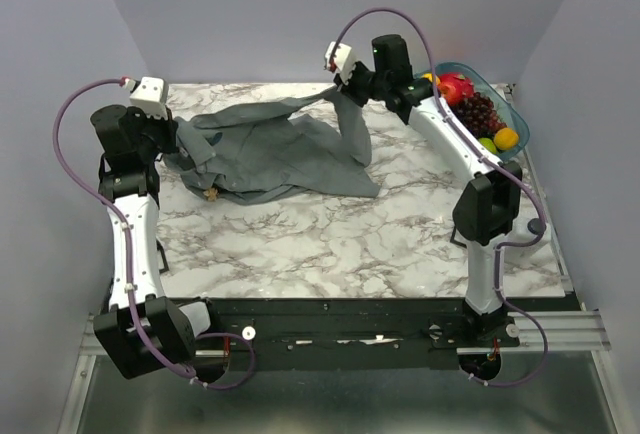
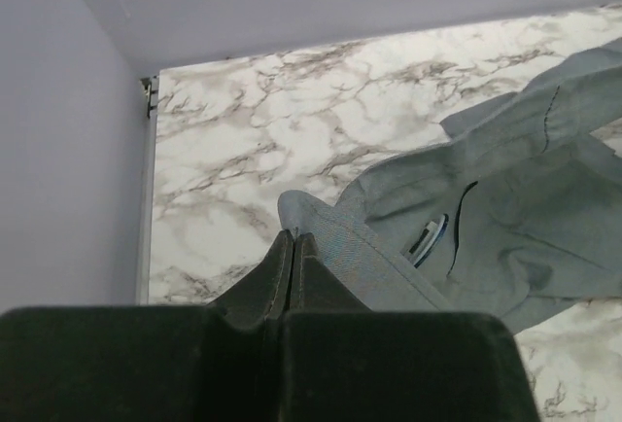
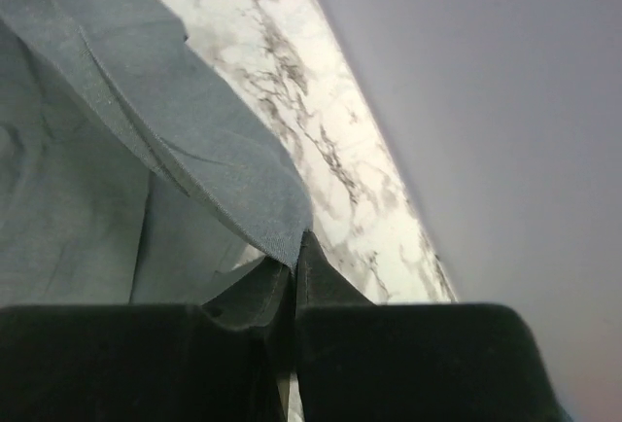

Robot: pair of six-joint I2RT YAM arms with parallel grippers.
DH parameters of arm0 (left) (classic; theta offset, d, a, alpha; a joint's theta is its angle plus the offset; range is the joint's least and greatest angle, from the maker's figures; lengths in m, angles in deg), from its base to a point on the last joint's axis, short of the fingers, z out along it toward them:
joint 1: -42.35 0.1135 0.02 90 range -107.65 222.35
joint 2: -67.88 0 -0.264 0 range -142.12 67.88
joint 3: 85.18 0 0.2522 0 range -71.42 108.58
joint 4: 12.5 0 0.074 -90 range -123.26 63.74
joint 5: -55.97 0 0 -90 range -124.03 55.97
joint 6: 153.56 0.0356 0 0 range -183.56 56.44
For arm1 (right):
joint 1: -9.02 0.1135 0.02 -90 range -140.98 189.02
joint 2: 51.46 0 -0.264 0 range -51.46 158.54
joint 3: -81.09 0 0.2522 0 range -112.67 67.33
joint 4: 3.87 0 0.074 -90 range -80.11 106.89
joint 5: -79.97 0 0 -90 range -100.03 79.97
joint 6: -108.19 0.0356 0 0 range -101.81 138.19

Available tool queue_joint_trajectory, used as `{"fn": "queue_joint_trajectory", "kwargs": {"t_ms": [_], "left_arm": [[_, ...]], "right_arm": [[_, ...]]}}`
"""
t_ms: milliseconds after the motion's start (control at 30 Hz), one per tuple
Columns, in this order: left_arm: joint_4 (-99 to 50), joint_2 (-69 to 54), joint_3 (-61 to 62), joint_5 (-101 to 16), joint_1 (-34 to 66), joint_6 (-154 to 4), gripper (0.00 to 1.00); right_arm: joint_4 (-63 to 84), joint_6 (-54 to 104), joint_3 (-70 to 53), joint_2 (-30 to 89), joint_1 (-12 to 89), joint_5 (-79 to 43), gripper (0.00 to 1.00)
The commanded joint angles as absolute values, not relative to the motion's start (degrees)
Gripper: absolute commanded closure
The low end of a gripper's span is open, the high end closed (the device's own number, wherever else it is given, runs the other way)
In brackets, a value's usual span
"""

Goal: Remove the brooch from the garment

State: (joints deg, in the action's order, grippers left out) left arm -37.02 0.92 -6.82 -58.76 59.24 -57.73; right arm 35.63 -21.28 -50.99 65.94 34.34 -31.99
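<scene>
Marble-patterned tabletop [image 1: 350,244] meets the pale wall [image 1: 60,34] along its left side. In the left wrist view we see a bare stretch of it between that edge and the cloth, running back to the far corner. The left claw [image 2: 293,239] is closed, its tips pinching a rounded corner of the garment [image 1: 285,154] near that left edge.

Just right of those tips, a small roundish blue-and-white piece sits in a fold of the grey fabric; we cannot tell what it is. Only part of it shows, the rest tucked under the cloth. From above we also see a small tan speck [image 1: 211,194] at the garment's near hem, and we cannot tell what it is.

The garment is a grey shirt, crumpled and creased, lying across the far half of the tabletop. All of the near half in front of it is open marble.

Further right, the right claw [image 3: 294,250] is clamped on another edge of the garment and holds it raised off the tabletop near the back wall, so the cloth hangs down in a peak.

At the far right corner stands a blue bowl [image 1: 508,99] of fruit [image 1: 478,112], just beside the right arm and close to the right edge.
</scene>
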Motion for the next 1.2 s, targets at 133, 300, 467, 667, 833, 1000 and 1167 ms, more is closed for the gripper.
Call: {"fn": "queue_joint_trajectory", "kwargs": {"t_ms": [133,300,467,667,833,1000,1167], "left_arm": [[-52.5,4.9,-7.6,-71.9,60.9,-45.9,0.5],[-47.9,4.2,-8.8,-73.2,51.3,-45.6,0.32],[-44.8,0.9,-10.8,-69.7,39.8,-40.6,0.29],[-42.3,-1.6,-15.7,-66.2,30.1,-35.1,0.29],[-31.5,1.9,-26.1,-56.0,21.8,-31.9,0.32],[-27.3,0.8,-29.0,-49.3,17.7,-35.2,0.37],[-26.7,-1.3,-27.7,-46.2,17.7,-38.1,0.4]], "right_arm": [[32.0,-21.2,-47.5,67.0,35.5,-33.1,0.89],[33.8,-20.1,-47.3,67.0,35.5,-34.2,0.9],[34.1,-17.5,-47.0,66.5,35.6,-35.4,0.9],[33.6,-17.4,-45.0,66.0,35.7,-34.2,0.9],[32.0,-16.0,-43.2,65.5,35.8,-32.4,0.9],[32.0,-16.0,-42.0,64.6,35.8,-32.3,0.91],[32.6,-15.7,-41.7,64.0,35.8,-32.4,0.91]]}}
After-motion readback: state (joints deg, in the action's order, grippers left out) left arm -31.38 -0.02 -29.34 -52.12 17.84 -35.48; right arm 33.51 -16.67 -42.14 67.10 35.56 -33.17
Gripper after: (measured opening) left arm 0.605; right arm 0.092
